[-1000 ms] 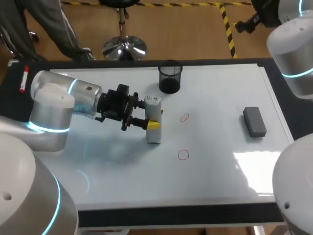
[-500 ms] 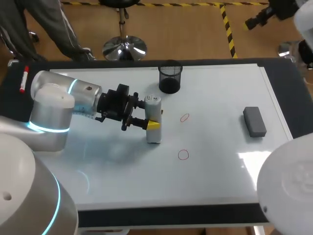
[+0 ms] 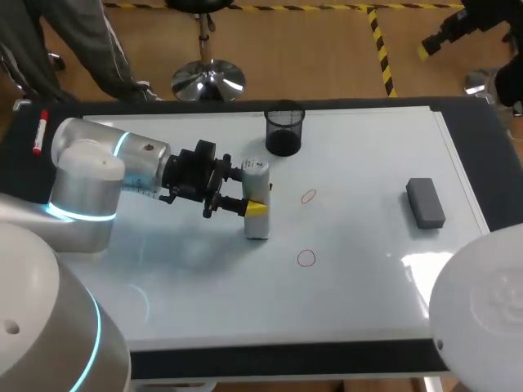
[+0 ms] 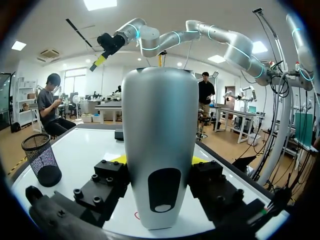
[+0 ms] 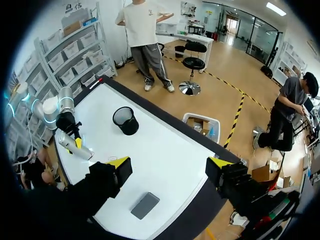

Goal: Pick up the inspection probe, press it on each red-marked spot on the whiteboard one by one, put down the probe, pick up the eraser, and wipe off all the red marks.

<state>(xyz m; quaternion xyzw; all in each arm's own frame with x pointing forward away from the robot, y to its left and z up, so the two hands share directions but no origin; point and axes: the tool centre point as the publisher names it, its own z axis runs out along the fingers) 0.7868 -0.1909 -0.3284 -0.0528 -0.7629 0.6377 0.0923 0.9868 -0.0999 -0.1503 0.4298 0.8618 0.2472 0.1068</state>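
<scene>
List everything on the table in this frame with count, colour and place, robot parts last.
whiteboard: one, white, covering the table top
inspection probe: one, white, upright on the board, left of the marks
red marks: two circles, red, mid-board, the second nearer the robot
mesh cup: one, black, at the board's far edge
eraser: one, grey, right part of the board
marker: one, red and white, on the dark border left of the board
left end effector: shut on the probe
right end effector: open, empty, high above the table
</scene>
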